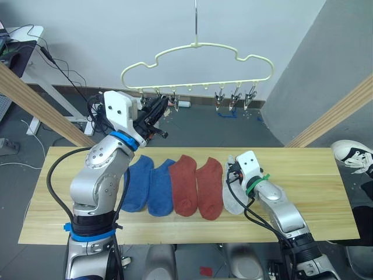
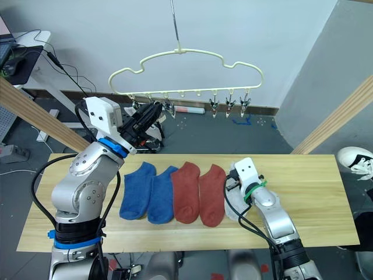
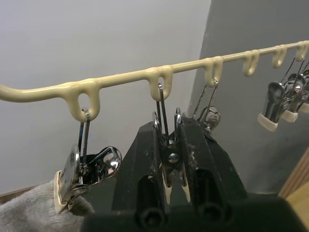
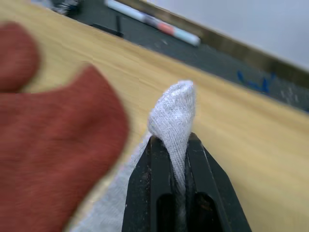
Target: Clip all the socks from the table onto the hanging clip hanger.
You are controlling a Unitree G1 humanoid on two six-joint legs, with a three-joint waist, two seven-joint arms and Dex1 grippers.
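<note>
Right gripper (image 4: 175, 145) is pinched shut on a grey sock (image 4: 174, 113) lying on the table (image 1: 315, 186). Left gripper (image 3: 174, 159) squeezes one metal clip (image 3: 166, 121) of the clip hanger (image 1: 198, 49). Two blue socks (image 1: 147, 184) and two red socks (image 1: 197, 185) lie flat. No legible writing.

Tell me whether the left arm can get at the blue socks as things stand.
Probably not at once: the left gripper is up at the hanger, shut on a clip. Once it lets go, the blue socks lie uncovered on the table just below.
</note>
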